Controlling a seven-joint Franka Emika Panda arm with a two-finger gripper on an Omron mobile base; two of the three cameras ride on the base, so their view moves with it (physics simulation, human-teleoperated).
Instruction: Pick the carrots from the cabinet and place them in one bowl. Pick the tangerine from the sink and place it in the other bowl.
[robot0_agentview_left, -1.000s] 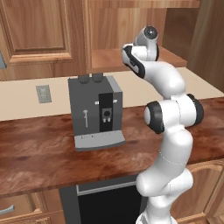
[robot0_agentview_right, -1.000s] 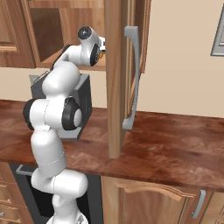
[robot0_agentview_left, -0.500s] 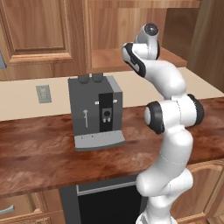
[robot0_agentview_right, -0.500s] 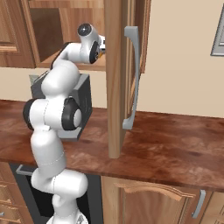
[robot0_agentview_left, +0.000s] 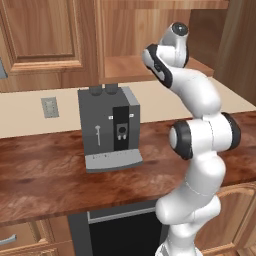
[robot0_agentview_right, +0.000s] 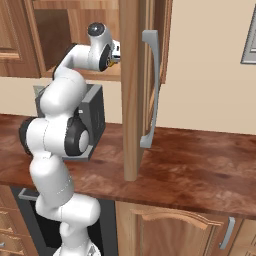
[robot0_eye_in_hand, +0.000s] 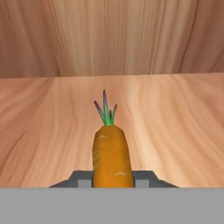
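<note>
We are gripping the carrot (robot0_eye_in_hand: 112, 155) on the cabinet (robot0_eye_in_hand: 175, 113) shelf | gripper (robot0_eye_in_hand: 112, 180) clenched around its thick body | handling: we are judging it light, stiff, smooth, tapered; hold mid-body

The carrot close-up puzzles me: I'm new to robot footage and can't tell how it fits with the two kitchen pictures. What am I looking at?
All three pictures show one moment in a rendered kitchen. The white machine is a jointed robot arm on a base that can drive. Two cameras ride on that base, behind the arm to its left and right, so you see its back as it reaches up into the open wooden cabinet above the counter. On the counter stands a grey coffee machine. The close-up comes from a camera on the hand, looking along the end effector. Its two dark fingertips sit at either side of an orange carrot with a green top, lying on the cabinet shelf. The end effector is closed on the carrot.
</note>
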